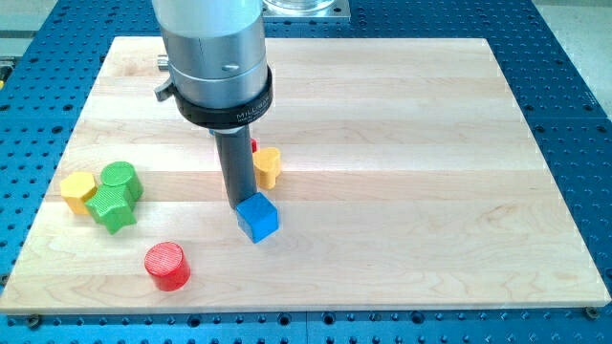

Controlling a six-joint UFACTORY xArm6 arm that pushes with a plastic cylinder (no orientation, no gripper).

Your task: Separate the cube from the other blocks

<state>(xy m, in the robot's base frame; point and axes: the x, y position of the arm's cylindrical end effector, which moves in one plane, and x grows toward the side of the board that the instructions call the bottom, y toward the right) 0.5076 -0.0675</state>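
A blue cube [258, 218] lies on the wooden board [402, 153] near the middle, a little left. My tip [239, 201] is at the cube's upper left edge, touching or nearly touching it. A yellow block [268, 165] sits just above the cube, right of the rod. A small bit of a red block [254, 146] shows behind the rod, mostly hidden. At the view's left a yellow hexagonal block [78, 191], a green cylinder [121, 180] and a green star-shaped block [111, 208] are bunched together. A red cylinder [167, 266] stands near the bottom edge.
The arm's large grey housing [212, 57] hangs over the board's upper left and hides what is behind it. A blue perforated table [574, 115] surrounds the board.
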